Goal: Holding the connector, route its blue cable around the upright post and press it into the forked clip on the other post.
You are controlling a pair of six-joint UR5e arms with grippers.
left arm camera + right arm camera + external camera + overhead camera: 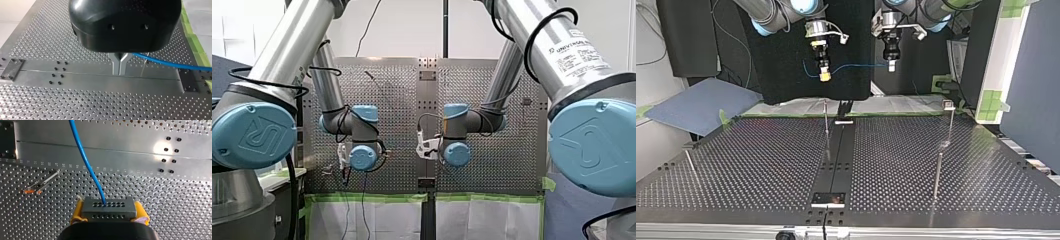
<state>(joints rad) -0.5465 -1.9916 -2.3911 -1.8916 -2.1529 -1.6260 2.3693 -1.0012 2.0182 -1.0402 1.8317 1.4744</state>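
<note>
blue cable (856,66) is stretching in mid-air between both hands, well above the table (761,165). the right hand (824,75) is gripping the connector (108,206) and the left hand (119,67) is pinching the cable. i'd say the upright post (826,117) and forked clip (948,104) are not yet reached.

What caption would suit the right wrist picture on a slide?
My right gripper, yellow-padded, clamps a grey connector whose blue cable runs off over the perforated table.
</note>
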